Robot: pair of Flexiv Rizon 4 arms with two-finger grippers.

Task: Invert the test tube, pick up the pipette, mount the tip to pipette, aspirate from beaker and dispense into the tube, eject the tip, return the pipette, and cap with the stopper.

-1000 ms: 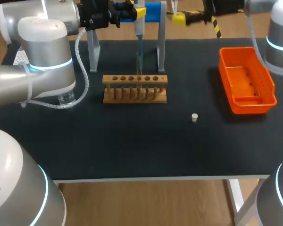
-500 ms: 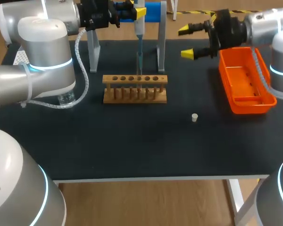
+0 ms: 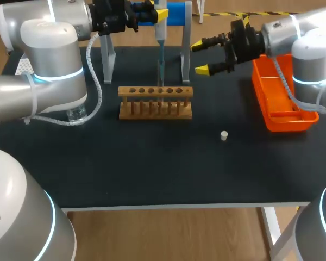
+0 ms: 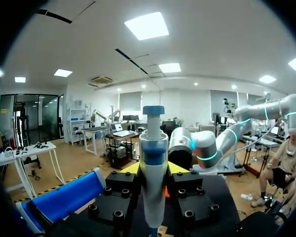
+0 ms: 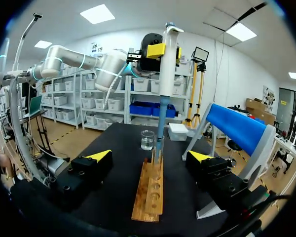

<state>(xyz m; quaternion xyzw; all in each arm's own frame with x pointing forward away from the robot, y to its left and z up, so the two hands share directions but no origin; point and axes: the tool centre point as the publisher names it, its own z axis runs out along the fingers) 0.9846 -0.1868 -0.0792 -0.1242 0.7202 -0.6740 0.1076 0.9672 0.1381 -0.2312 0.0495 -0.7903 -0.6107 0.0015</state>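
My left gripper [image 3: 152, 12] is shut on the white and blue pipette [image 3: 160, 32], held upright at the back. The pipette's tip [image 3: 161, 70] points down at the wooden tube rack [image 3: 155, 101]. In the left wrist view the pipette [image 4: 153, 168] stands between the yellow-tipped fingers. My right gripper [image 3: 201, 56] hovers open and empty, right of the stand and above the mat. In its own view this gripper [image 5: 149, 157] faces the rack [image 5: 150, 190], the pipette [image 5: 165, 74] and the glass beaker [image 5: 147, 140]. A small white stopper [image 3: 224, 135] lies in front, right of the rack.
An orange bin [image 3: 285, 92] sits at the right edge. The grey stand with a blue roll [image 3: 176, 13] is behind the rack. The beaker [image 3: 76, 114] is half hidden under my left arm, with a white tip box [image 3: 23, 66] behind it.
My right arm has come down, its gripper staying open. The left arm and pipette have not moved.
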